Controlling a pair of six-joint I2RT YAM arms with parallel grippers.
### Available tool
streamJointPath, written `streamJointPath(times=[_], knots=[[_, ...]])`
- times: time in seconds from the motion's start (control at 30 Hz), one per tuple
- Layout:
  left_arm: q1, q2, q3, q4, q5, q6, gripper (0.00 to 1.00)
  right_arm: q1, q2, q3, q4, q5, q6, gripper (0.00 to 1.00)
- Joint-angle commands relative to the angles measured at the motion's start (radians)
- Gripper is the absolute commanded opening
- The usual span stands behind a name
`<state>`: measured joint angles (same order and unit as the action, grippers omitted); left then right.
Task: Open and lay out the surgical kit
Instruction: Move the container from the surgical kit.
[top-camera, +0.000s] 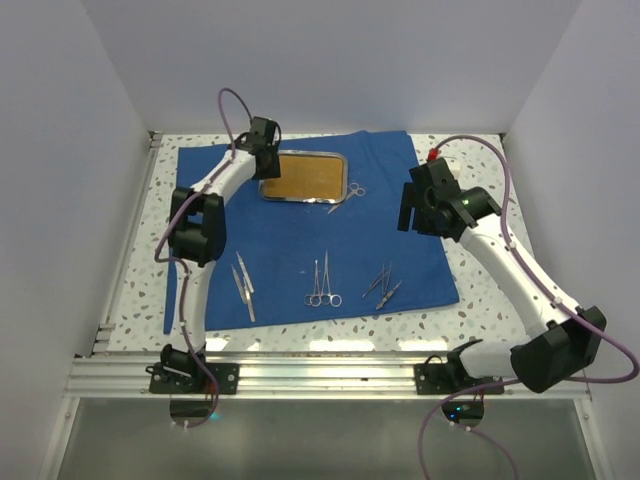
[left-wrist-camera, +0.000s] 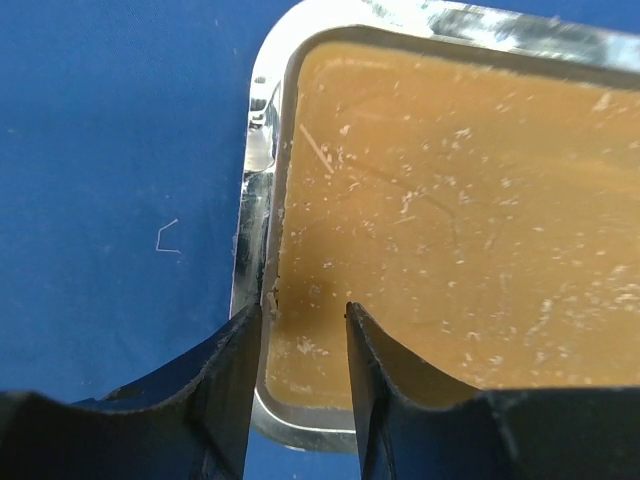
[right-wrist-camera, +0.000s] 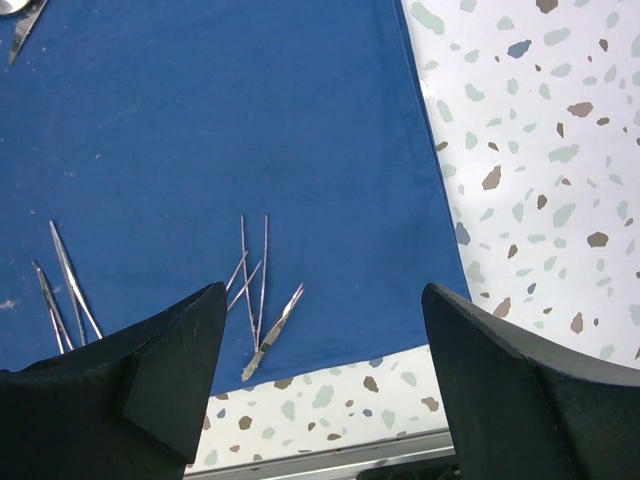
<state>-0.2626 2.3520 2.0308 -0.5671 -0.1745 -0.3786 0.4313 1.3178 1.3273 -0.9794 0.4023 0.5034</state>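
Observation:
The royal-blue cloth wrap (top-camera: 300, 240) lies spread flat. On its far part sits the steel tray (top-camera: 302, 178), orange-brown inside and holding nothing. My left gripper (top-camera: 265, 150) is at the tray's left end. Its jaws (left-wrist-camera: 300, 312) straddle the tray rim (left-wrist-camera: 250, 200), one finger outside and one inside, with a gap between them. Scissors (top-camera: 352, 192) lie just right of the tray. Tweezers (top-camera: 243, 285), ring-handled clamps (top-camera: 322, 285) and more tweezers (top-camera: 383, 285) lie in a row near the cloth's front. My right gripper (top-camera: 408, 215) hangs open and holds nothing above the cloth's right edge (right-wrist-camera: 322, 290).
Speckled tabletop (top-camera: 480, 290) shows right of and in front of the cloth. An aluminium rail (top-camera: 330, 372) runs along the near edge. White walls close in the left, right and back sides. The right wrist view shows the right tweezers (right-wrist-camera: 262, 300) and the clamp tips (right-wrist-camera: 65, 280).

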Motion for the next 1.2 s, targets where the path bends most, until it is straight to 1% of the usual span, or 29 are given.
streamJointPath(times=[0.0,0.27,0.5,0.6,0.7,0.77,0.9,1.0,1.1,1.17], knots=[[0.02,0.01,0.022,0.015,0.018,0.052,0.43,-0.002,0.021,0.05,0.013,0.004,-0.005,0.83],[0.04,0.001,0.008,0.036,-0.019,0.102,0.42,-0.002,0.041,0.02,0.034,-0.013,0.011,0.83],[0.083,0.015,-0.015,0.033,0.023,0.095,0.41,0.0,0.061,0.024,0.048,-0.023,0.021,0.82],[0.083,0.029,-0.037,0.033,0.055,0.093,0.39,-0.002,0.067,0.024,0.051,-0.026,0.023,0.83],[0.082,0.038,-0.056,0.032,0.078,0.095,0.33,-0.002,0.067,0.026,0.053,-0.028,0.023,0.83],[0.083,0.035,-0.069,0.039,0.092,0.098,0.33,-0.002,0.069,0.027,0.054,-0.028,0.024,0.82],[0.077,-0.002,-0.107,0.078,0.156,0.104,0.34,0.0,0.067,0.016,0.059,-0.033,0.03,0.83],[0.072,0.0,-0.092,0.081,0.197,0.106,0.41,-0.002,0.066,0.01,0.059,-0.039,0.032,0.83],[0.065,0.013,-0.07,0.061,0.184,0.106,0.41,-0.002,0.057,0.007,0.058,-0.037,0.032,0.82],[0.062,0.016,-0.072,0.052,0.178,0.109,0.38,-0.002,0.052,0.003,0.056,-0.031,0.03,0.82]])
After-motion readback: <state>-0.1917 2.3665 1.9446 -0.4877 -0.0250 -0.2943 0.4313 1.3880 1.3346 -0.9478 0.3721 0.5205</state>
